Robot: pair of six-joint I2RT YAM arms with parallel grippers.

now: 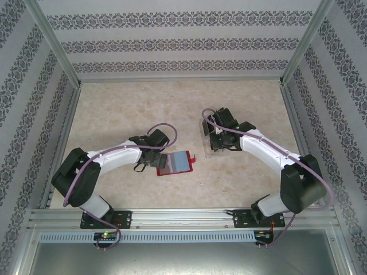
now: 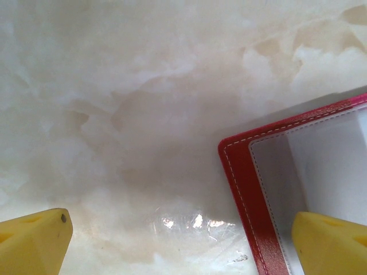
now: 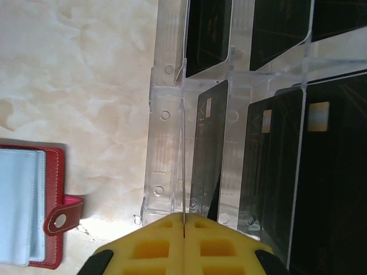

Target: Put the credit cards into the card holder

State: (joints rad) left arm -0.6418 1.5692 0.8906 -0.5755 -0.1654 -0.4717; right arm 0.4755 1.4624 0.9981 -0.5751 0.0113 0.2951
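Late in the job, by the look of things. On the pale marble table point(image 1: 172, 109), two clusters well apart.

Right of centre: clear slotted stand point(image 3: 163, 143), loaded with the credit cards point(image 3: 209, 149). Several black cards upright in its slots, none lying on the table.

Left of centre and nearer: card holder point(image 1: 175, 162), lying flat and open, red border around pale sleeves. No black card visible in those sleeves. Opening done, then; emptying too, with the cards moved across to the stand.

Right gripper point(image 3: 183, 229) at the stand, yellow fingers pressed together, a thin card, edge-on, running into the seam and another card just beside. That thin card is pinched.

Left gripper point(image 2: 183, 246) spread wide and gripping nothing, low at the holder's left edge, one finger over the sleeve, the other over bare table.

Clasp tab point(image 3: 60, 215) sticking out on the holder's right side.
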